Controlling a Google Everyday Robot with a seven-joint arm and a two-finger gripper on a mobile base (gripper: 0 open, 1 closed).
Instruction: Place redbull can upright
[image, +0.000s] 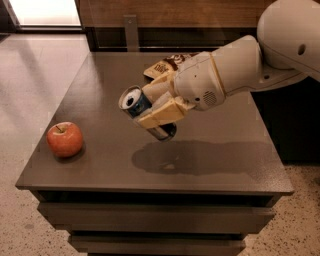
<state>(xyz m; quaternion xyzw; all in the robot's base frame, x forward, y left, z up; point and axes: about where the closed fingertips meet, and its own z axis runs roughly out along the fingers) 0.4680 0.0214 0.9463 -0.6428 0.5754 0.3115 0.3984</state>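
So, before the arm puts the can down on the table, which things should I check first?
1. Grip: end effector is above the middle of the table, shut on the can: ok.
2. Can upright: it lies tilted, its top facing front-left: not ok.
3. Can lifted off the table, shadow underneath: ok.
4. Spot under the can free of things: ok.
5. Apple well away, near the front-left edge: ok.
6. Gap to the snack bag behind the end effector: cannot tell.
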